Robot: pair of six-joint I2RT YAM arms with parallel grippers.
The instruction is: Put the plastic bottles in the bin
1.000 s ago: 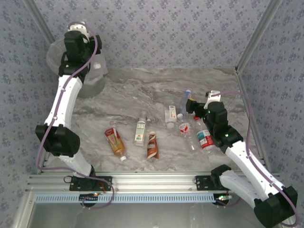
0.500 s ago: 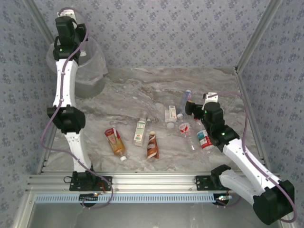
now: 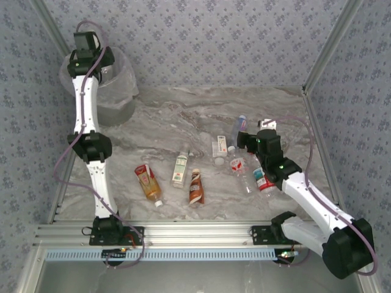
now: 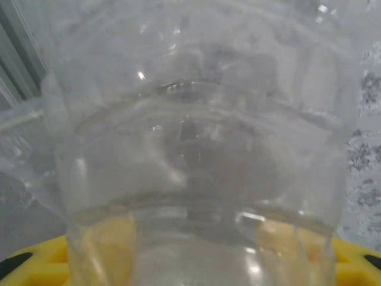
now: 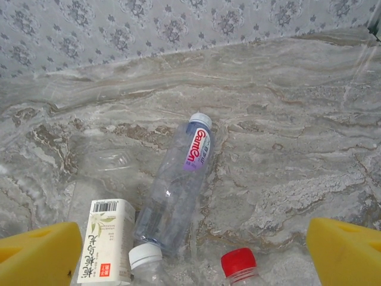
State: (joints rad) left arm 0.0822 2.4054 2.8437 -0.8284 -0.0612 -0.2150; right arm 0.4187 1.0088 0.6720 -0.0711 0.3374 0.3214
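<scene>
My left gripper [image 3: 105, 68] hangs over the bin [image 3: 119, 107], a translucent grey wastebasket with a crinkly liner at the back left. In the left wrist view a clear plastic bottle [image 4: 196, 149] fills the gap between the yellow fingers [image 4: 30, 262], seemingly touching both. Several plastic bottles lie mid-table: an amber one [image 3: 148, 182], a white-green one [image 3: 180, 168] and a brown-white one [image 3: 195, 186]. My right gripper [image 3: 244, 140] stands open just above a clear bottle with a purple-red label [image 5: 178, 185], a white-labelled bottle [image 5: 107, 238] and a red cap [image 5: 238, 262].
Another clear bottle with a red-white label [image 3: 264, 178] lies beside the right forearm. Patterned walls close in the marble table at the back and sides, with a metal post [image 3: 321, 61] at the right rear corner. An aluminium rail [image 3: 195, 235] runs along the near edge.
The left arm has moved down and sideways, carrying the clear bottle over the bin. The right gripper has edged down, closer to the cluster of bottles.
</scene>
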